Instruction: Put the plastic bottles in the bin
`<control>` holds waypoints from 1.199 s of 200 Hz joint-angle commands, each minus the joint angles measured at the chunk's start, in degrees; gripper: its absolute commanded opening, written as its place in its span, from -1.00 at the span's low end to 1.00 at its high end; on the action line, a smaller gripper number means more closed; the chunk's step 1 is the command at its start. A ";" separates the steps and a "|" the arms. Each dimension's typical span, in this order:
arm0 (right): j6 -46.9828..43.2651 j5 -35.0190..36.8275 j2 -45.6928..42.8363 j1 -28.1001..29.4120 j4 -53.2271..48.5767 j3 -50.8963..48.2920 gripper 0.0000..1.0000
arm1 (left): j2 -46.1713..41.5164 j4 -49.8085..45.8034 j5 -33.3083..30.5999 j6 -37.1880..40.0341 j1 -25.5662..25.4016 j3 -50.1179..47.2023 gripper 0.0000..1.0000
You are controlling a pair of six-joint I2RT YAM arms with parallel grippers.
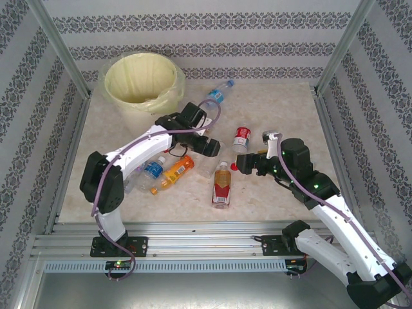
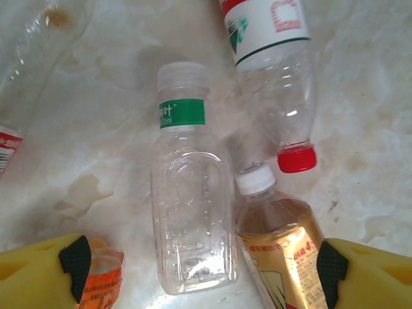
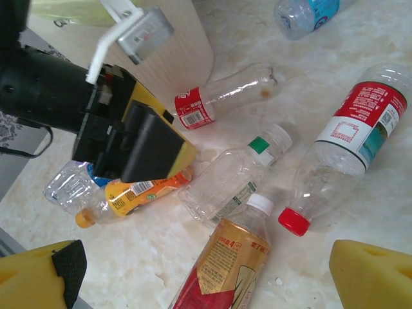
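Reaching for a pick. Top view: left gripper (image 1: 212, 148) hovers over the plastic bottles (image 1: 222, 185), well short of the bin (image 1: 172, 90).
Left wrist: fingers (image 2: 38, 273) spread wide, straddling the clear green-label bottle (image 2: 190, 212).
Right wrist: right gripper (image 3: 206, 270) open, empty.
Next you lower, close, and lift.

The bin (image 1: 168, 77), a wide round white bucket lined with a pale yellow bag, stands upright at the far left corner of the table (image 1: 283, 103), with a blue-labelled bottle (image 1: 219, 94) lying on its side to its right. Mid-table a clear green-banded bottle (image 2: 190, 212) lies flat against an amber bottle (image 2: 278, 239) with a white cap, whose neck meets the cap of an empty red-capped bottle (image 2: 275, 77). Further left an orange bottle (image 3: 138, 195) lies touching a second blue-labelled bottle (image 3: 61, 188), and a clear red-labelled bottle (image 3: 222, 98) lies apart behind them.
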 commanded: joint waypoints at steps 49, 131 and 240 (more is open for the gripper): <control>0.37 0.86 -0.65 0.39 0.66 -1.20 0.94 | 8.10 -2.71 -1.52 0.20 -1.52 4.28 0.80; 0.35 0.71 0.14 0.39 1.44 -1.81 0.94 | 13.62 -4.56 -2.14 0.77 -2.89 4.91 0.60; 0.10 0.36 1.32 0.27 1.96 -1.63 0.94 | 16.57 -10.30 -8.73 2.71 -5.39 6.71 0.48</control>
